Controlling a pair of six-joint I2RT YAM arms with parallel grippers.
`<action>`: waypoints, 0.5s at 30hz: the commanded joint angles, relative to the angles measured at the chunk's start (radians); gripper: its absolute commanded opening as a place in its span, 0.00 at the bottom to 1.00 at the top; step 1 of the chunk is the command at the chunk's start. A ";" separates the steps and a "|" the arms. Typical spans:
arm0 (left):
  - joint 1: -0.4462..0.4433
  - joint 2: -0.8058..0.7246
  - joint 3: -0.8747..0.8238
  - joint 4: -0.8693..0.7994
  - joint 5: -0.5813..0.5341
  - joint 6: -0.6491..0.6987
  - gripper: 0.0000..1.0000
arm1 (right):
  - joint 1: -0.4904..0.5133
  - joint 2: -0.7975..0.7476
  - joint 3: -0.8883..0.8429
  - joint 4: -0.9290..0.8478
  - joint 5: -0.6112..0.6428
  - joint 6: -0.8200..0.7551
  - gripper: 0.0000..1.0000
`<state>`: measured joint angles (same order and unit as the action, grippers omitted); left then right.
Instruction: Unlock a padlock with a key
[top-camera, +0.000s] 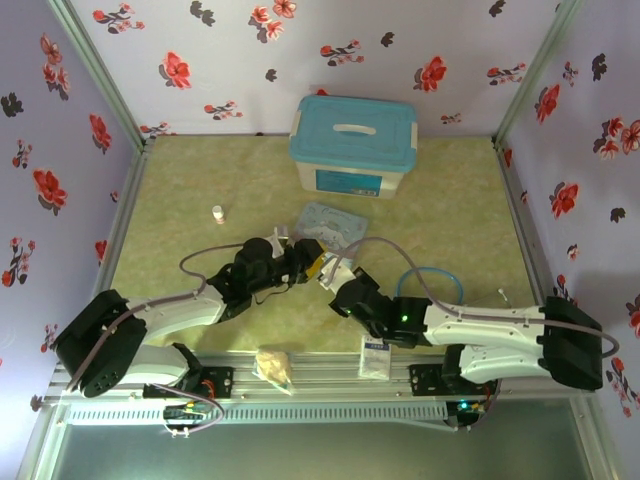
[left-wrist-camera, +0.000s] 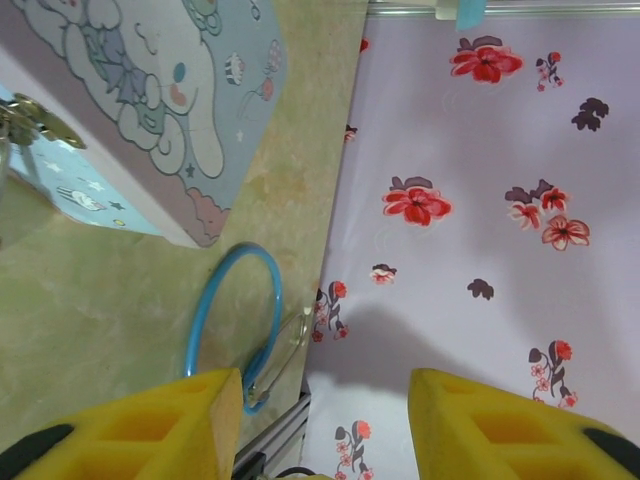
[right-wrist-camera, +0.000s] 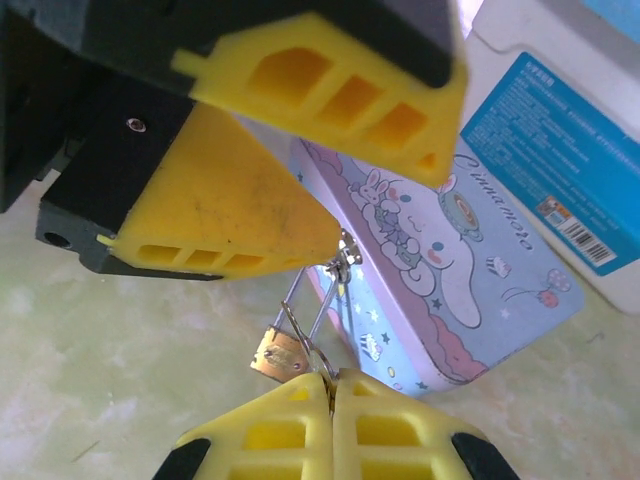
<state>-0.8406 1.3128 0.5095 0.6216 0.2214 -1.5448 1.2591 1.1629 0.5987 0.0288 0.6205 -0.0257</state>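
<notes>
- Brass padlock (right-wrist-camera: 283, 355) hangs by its thin silver shackle from the clasp on the side of the pastel cartoon tin (right-wrist-camera: 450, 270).
- The tin lies flat on the green bench (top-camera: 180, 190), just in front of a blue-lidded box (top-camera: 353, 130).
- Right end effector (right-wrist-camera: 332, 385) has its yellow fingers pressed together, with the tips right against the padlock. A thin metal loop is pinched between them.
- Left end effector (left-wrist-camera: 322, 392) is spread apart and holds nothing, poised just above the clasp.
</notes>
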 joint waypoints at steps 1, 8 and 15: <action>-0.005 0.027 -0.015 0.047 0.021 -0.024 0.51 | 0.016 0.024 0.041 0.065 0.126 -0.057 0.00; -0.004 0.011 -0.036 -0.009 -0.014 -0.014 0.57 | 0.028 0.011 0.024 0.114 0.182 -0.064 0.00; -0.010 0.055 -0.057 0.186 -0.015 -0.116 0.52 | 0.056 0.076 0.025 0.200 0.175 -0.126 0.00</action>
<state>-0.8452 1.3499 0.4709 0.6899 0.2176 -1.6093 1.3018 1.2091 0.6109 0.1635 0.7605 -0.1074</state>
